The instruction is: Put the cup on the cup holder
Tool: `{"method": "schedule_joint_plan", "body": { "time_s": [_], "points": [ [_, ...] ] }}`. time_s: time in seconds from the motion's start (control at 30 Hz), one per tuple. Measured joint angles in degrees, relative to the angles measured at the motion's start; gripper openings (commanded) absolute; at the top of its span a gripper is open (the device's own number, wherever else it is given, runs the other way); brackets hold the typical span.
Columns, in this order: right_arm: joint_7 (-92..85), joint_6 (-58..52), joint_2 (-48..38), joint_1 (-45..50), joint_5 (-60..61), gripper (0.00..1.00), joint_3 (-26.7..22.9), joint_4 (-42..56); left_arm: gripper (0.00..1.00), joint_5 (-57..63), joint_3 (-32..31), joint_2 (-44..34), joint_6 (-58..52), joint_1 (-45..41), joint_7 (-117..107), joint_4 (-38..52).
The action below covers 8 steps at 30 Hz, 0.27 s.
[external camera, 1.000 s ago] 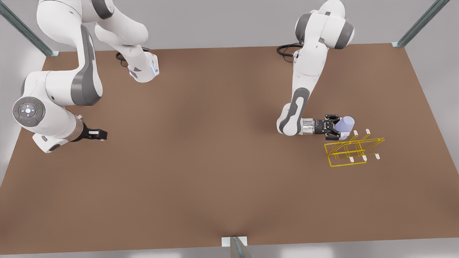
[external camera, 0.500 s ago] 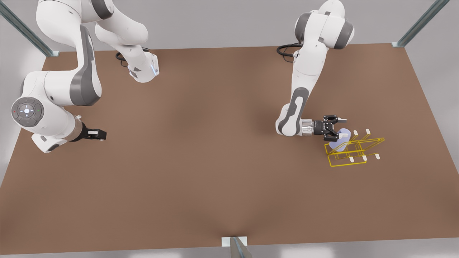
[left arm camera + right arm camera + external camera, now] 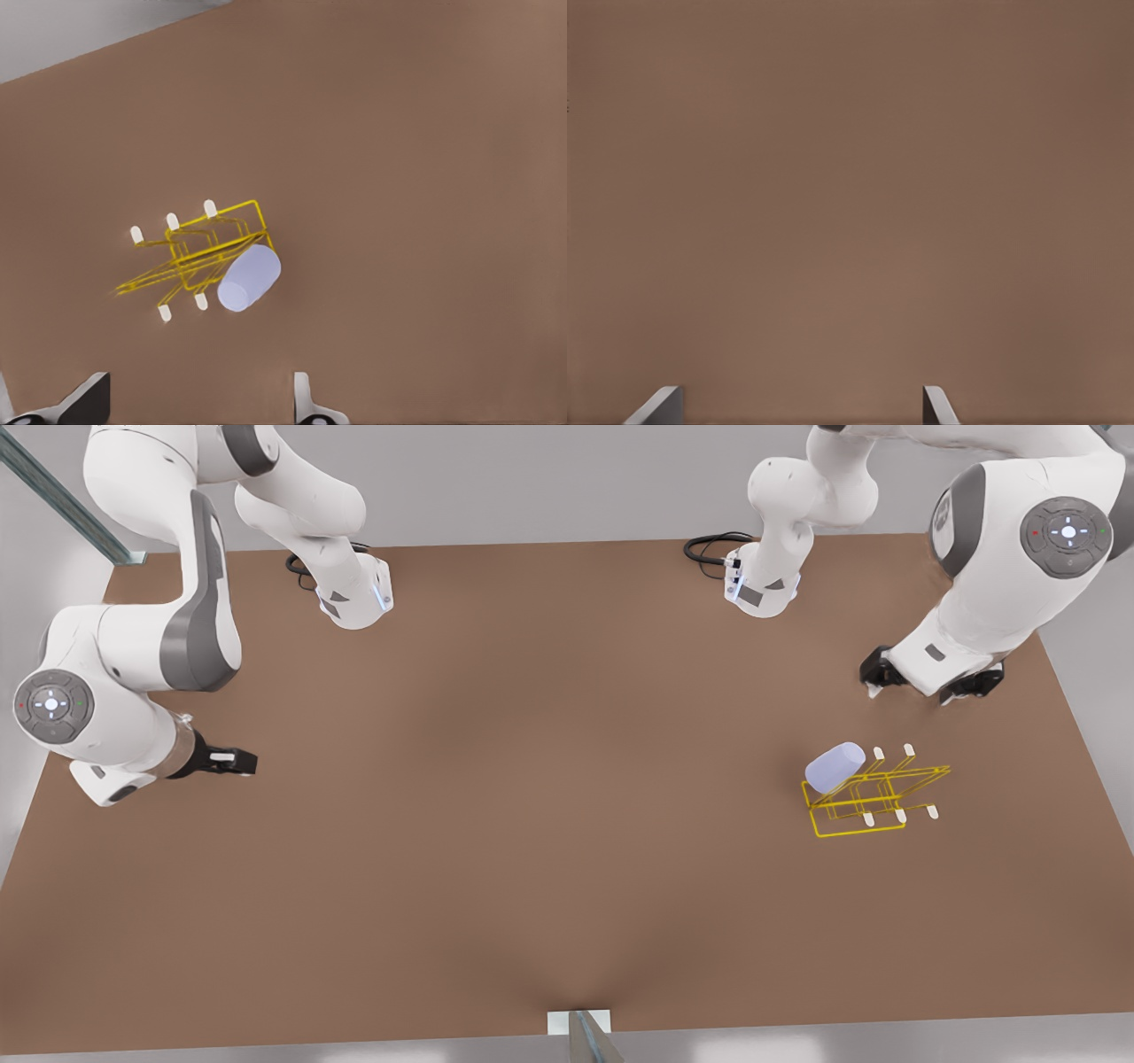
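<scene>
Left gripper (image 3: 921, 682), fingers apart and empty, hangs above the brown tabletop (image 3: 532, 797) near the cup holder (image 3: 873, 797). Right gripper (image 3: 239, 761), also spread and empty, waits at the front view's left over bare surface. The cup (image 3: 834, 768) lies tilted on the yellow rack's prongs; grey walls and metal frame posts (image 3: 62, 500) border the table.

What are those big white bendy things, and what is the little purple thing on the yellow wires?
They are two robot arms on a brown table. One picture looks down from above; the other two come from cameras on the arms' wrists. The purple thing is the cup, lying tilted on the yellow wire cup holder. Nothing is held now. The left gripper hangs above the rack, fingers open. The right gripper waits far off over bare table, open too.
</scene>
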Motion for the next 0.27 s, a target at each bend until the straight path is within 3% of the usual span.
{"method": "schedule_joint_plan", "body": {
  "time_s": [0.1,0.27],
  "points": [
    [0.07,0.06,1.75,-0.14,-0.11,1.00,0.05,0.07,1.00,-3.37,-0.93,-5.22,3.04,3.85,-1.05,-7.93],
    [0.15,0.11,2.42,-0.35,-0.21,1.00,0.04,0.10,1.00,-5.24,0.21,-5.49,6.15,8.36,-2.44,-10.18]
  ]
}}
